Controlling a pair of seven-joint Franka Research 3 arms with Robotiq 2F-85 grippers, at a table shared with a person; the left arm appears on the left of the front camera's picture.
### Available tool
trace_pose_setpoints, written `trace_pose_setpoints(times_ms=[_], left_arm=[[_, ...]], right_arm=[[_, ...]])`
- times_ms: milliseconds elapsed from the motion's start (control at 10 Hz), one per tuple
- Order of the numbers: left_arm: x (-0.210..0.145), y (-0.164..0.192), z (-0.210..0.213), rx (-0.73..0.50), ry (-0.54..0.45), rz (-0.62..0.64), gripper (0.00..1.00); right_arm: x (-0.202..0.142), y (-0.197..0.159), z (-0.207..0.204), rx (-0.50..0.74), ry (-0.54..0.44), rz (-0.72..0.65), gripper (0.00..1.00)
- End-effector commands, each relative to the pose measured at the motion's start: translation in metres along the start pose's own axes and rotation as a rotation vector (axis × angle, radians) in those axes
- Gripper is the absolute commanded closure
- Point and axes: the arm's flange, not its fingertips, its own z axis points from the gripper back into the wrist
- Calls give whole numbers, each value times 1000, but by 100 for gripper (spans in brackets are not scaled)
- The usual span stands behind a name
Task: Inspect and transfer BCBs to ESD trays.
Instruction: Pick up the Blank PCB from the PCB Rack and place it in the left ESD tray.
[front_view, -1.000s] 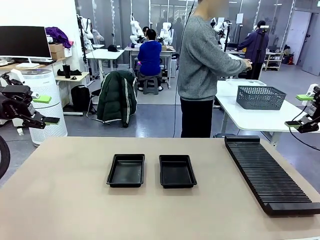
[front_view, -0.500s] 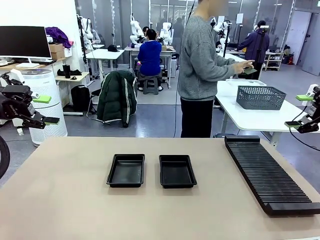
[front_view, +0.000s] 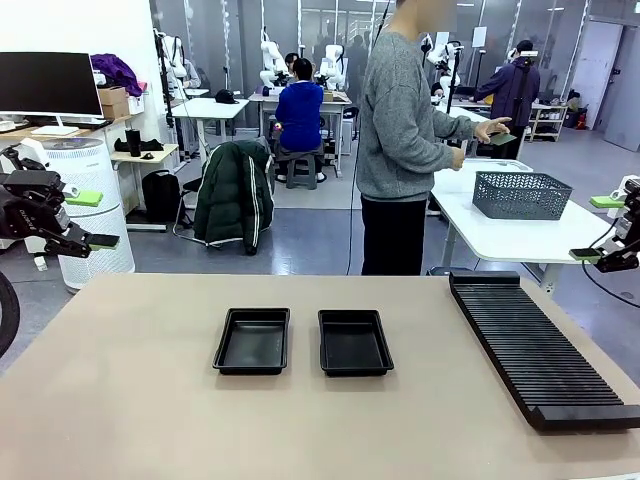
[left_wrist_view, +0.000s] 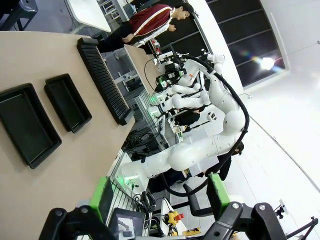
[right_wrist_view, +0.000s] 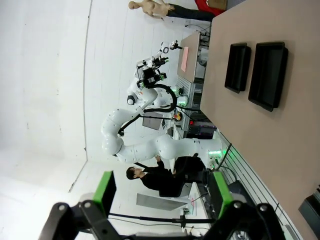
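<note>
Two black ESD trays (front_view: 252, 340) (front_view: 354, 342) lie side by side, with nothing in them, at the middle of the tan table (front_view: 150, 400). Behind the table a person faces right and holds a small flat green BCB (front_view: 502, 139) in a raised hand. My left gripper (front_view: 94, 219) hangs open off the table's left edge, and my right gripper (front_view: 597, 228) hangs open off its right edge. The left wrist view looks past the open left gripper (left_wrist_view: 159, 196) at both trays (left_wrist_view: 27, 125) (left_wrist_view: 67, 101). The right wrist view shows the open right gripper (right_wrist_view: 163, 193) and the trays (right_wrist_view: 237, 66) (right_wrist_view: 268, 75).
A long black slotted rack (front_view: 535, 345) lies along the table's right side. Behind it a white table carries a grey mesh basket (front_view: 521, 194). A dark jacket hangs over a chair (front_view: 233, 195) past the far edge.
The person lifted a hand from the far white table and now holds up a green board. My right gripper moved slightly down; the left one stayed still.
</note>
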Motion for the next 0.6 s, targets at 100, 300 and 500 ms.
trace_pose_setpoints(times_ms=[100,300,500], left_arm=[[0,-1,0,1,2,1,0],[0,-1,0,1,2,1,0],[0,-1,0,1,2,1,0]], right_arm=[[1,-7,0,33,-65,-27,0],[1,-10,2,51,-92,-45,0],[2,-6,0,48,-104,7,0]])
